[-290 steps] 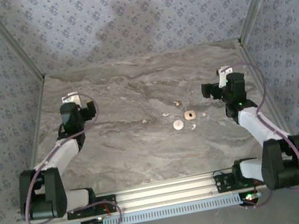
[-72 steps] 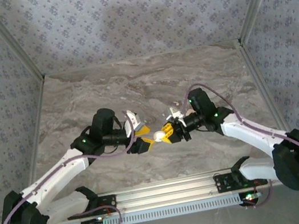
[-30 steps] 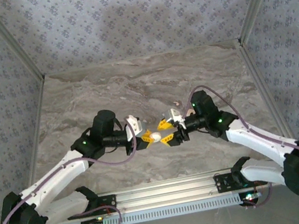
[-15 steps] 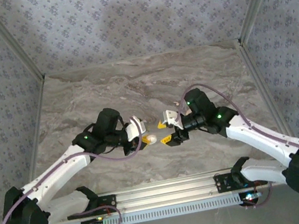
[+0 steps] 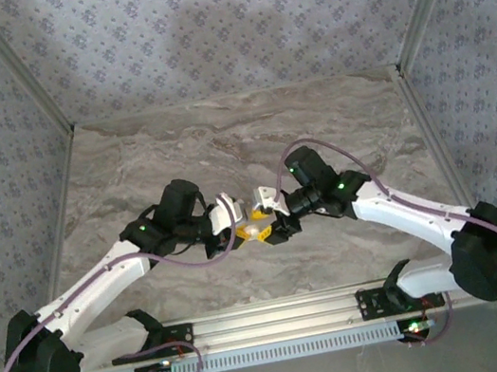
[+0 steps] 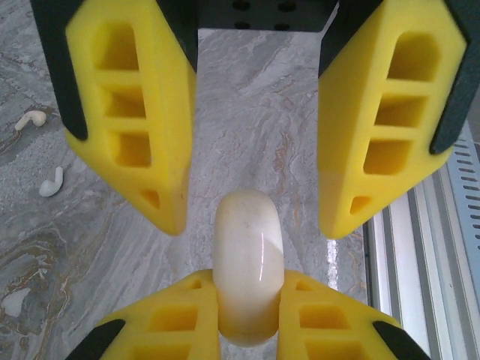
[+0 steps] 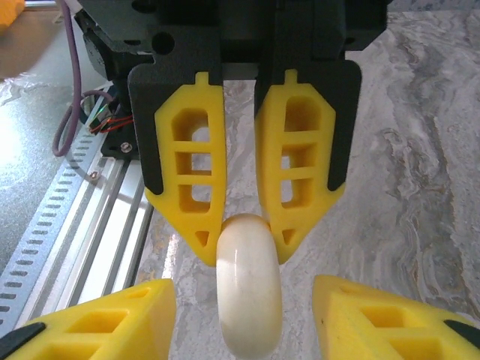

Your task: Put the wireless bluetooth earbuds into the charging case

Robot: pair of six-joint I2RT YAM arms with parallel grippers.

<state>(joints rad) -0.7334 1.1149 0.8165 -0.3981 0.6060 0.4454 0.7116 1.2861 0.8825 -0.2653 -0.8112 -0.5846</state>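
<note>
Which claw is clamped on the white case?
The left claw: its fingers pinch the white case; the right claw gapes wide, clear of it.

No writing, label, brand, number or sign is legible on any surface.

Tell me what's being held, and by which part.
The fingers of the left gripper pinch the round white case at one end; the right gripper, open, flanks it without touching.
</note>
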